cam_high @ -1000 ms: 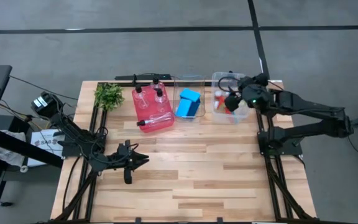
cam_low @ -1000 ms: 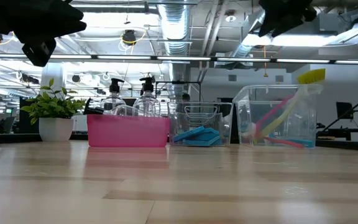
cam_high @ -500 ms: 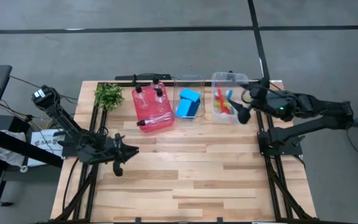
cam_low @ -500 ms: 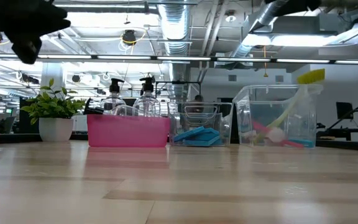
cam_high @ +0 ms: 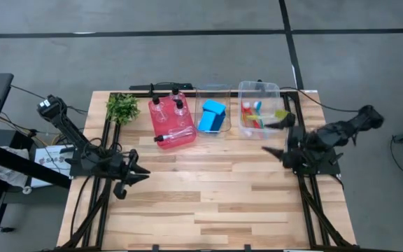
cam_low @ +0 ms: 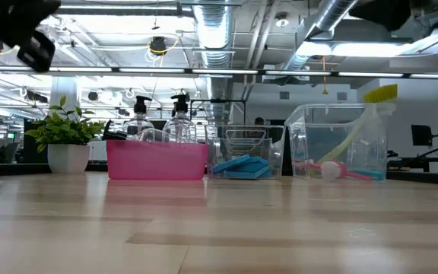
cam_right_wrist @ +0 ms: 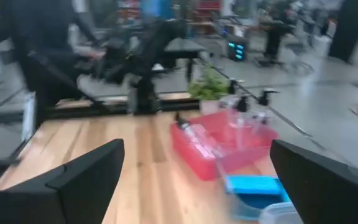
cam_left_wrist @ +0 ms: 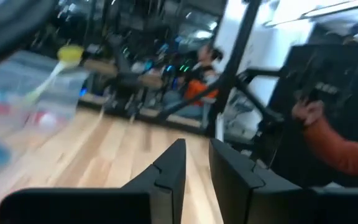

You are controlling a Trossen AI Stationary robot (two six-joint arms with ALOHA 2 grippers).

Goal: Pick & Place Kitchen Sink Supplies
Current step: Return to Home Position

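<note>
Sitting just beside the right tool (cam_high: 271,138), a little toward the far edge of the tabletop (cam_high: 208,203), was the right clear bin (cam_high: 245,89). The brushes (cam_high: 256,120) lay inside it. The yellow-green brush (cam_low: 381,93) leaned up against the bin wall, with its head poking out over the rim on the side near the right arm. Its long handle slanted down into the bin, where the red and blue ones lay low on the floor of the bin.

The right tool was wide open and held nothing. It hung near the right edge of the tabletop, with its arm folded up beside it. This arm was much the nearer one to the brushes.

The left tool (cam_high: 128,180) hung near the left edge, well apart from all the bins. Its fingers were close together, with only a thin gap, and they held nothing too.

Blue sponges (cam_high: 213,115) sat in the middle clear bin (cam_high: 213,88). Pump bottles (cam_high: 168,117) stood and lay in the red bin (cam_high: 177,140). A small green plant (cam_high: 122,106) stood by the far left corner.

It looked like all the supplies were put away. Nothing stood between either tool and its resting place, so only the brush head by the right tool needed care.
</note>
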